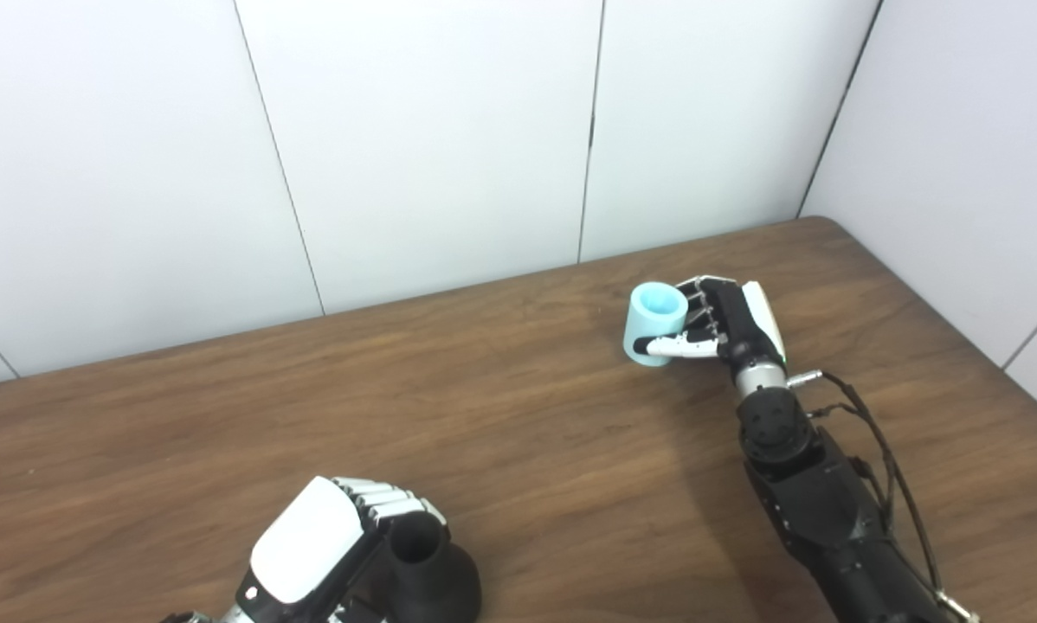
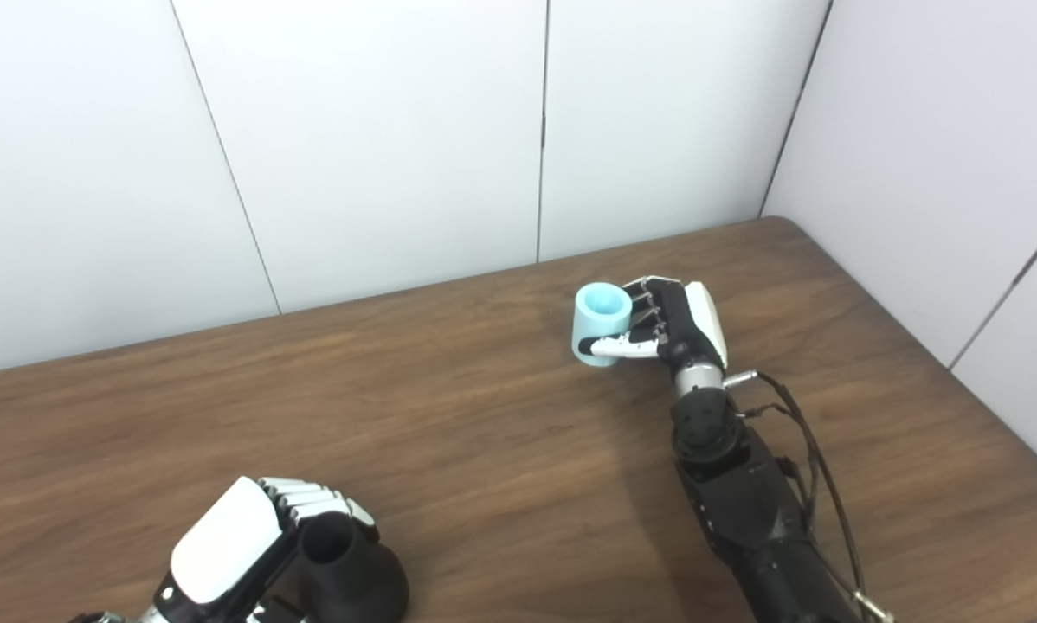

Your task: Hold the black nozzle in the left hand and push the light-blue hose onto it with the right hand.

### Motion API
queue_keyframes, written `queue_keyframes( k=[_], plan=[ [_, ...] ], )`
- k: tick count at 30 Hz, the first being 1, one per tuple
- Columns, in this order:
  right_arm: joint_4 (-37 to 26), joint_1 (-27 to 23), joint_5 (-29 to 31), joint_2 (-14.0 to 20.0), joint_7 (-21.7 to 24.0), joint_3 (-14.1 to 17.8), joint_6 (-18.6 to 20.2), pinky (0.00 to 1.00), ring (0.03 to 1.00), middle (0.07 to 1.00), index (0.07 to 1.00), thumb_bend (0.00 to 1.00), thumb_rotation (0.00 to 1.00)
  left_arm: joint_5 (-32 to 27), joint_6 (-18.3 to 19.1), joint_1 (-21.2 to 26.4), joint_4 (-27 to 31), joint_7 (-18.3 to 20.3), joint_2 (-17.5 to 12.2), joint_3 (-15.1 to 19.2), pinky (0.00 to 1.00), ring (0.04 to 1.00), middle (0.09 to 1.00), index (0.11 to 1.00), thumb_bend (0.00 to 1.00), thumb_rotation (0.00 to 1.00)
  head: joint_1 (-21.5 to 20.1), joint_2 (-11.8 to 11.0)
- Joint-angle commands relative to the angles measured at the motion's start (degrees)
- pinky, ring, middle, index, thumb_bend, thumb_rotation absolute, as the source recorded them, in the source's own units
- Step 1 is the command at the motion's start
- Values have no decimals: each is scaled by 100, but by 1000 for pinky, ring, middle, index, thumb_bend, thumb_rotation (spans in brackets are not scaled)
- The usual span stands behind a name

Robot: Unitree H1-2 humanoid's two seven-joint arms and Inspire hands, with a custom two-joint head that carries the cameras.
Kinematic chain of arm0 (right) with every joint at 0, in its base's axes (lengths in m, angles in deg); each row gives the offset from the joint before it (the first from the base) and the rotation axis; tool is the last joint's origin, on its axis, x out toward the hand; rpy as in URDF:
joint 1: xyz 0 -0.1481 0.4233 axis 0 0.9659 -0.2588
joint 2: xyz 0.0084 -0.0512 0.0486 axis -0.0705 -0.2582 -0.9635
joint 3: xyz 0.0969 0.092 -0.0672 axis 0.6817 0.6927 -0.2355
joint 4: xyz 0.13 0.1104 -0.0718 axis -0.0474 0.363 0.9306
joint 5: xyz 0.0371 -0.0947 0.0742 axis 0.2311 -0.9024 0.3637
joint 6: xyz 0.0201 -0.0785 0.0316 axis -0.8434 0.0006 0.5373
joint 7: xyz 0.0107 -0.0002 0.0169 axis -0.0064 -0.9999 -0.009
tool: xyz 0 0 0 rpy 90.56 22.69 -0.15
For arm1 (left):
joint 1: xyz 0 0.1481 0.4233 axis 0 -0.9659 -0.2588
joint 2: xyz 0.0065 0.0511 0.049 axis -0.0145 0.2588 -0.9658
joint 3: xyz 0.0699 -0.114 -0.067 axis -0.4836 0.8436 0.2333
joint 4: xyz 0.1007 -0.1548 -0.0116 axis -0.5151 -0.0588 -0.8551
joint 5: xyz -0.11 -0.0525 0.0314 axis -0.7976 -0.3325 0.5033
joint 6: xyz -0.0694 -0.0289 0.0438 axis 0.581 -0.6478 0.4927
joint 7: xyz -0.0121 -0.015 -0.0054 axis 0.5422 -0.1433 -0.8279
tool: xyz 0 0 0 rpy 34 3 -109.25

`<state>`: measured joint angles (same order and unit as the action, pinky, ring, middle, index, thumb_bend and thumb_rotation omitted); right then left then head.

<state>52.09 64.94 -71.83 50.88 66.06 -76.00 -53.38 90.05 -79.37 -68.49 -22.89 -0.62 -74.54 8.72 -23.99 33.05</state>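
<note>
White wall panels close the scene behind and on one side, and a brown wooden bench fills the rest of the view. Near its far corner stands the light-blue hose, a short thick tube. Its long axis is close to upright, tilted a little, and its open mouth points up and slightly toward the camera, so the hollow inside shows. The right hand is just beside the hose on the side away from the nozzle. Its fingers are wrapped around the tube, thumb across the lower wall, so this hand is holding the hose. I cannot tell if the hose still touches the bench or is already raised.

Well apart from the hose, at the near edge of the bench, is the black nozzle. It has a wide base and a narrower neck; the neck points up and its round opening faces upward. The left hand is closed around the side of the nozzle that is away from the hose, fingers curled at the neck.

The step in hand, as I judge it, is bringing the hose to the nozzle. To do it well, the right hand should keep a firm grip without squeezing the tube flat, turn the open end toward the neck, line up both axes, then push straight. The left hand should hold steady against the push.
</note>
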Motion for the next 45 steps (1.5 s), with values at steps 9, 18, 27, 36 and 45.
queue_keyframes(
  k=[9,18,27,36,45],
  plan=[
    [-194,24,-107,73,52,-25,-136,353,455,472,492,527,0,-104,-81,-646,-410,-164,-13,-248,333,426,506,491,503,0,-1,0],
    [-425,150,-226,145,171,-108,-202,297,411,499,482,525,0,-66,-82,-638,-425,-75,21,-213,323,422,508,494,502,0,31,30],
    [-572,248,-143,98,276,-61,-286,243,307,505,471,526,0,-93,-82,-634,-435,-28,41,-204,330,426,507,491,503,0,48,30],
    [-997,296,-251,43,409,-73,300,431,436,519,466,517,0,-109,-82,-624,-447,28,44,-190,329,423,509,492,502,0,38,33],
    [-1050,332,-166,14,493,-1,251,469,454,521,461,517,0,-105,-82,-625,-451,30,58,-180,325,423,509,491,503,0,44,35]
  ],
)
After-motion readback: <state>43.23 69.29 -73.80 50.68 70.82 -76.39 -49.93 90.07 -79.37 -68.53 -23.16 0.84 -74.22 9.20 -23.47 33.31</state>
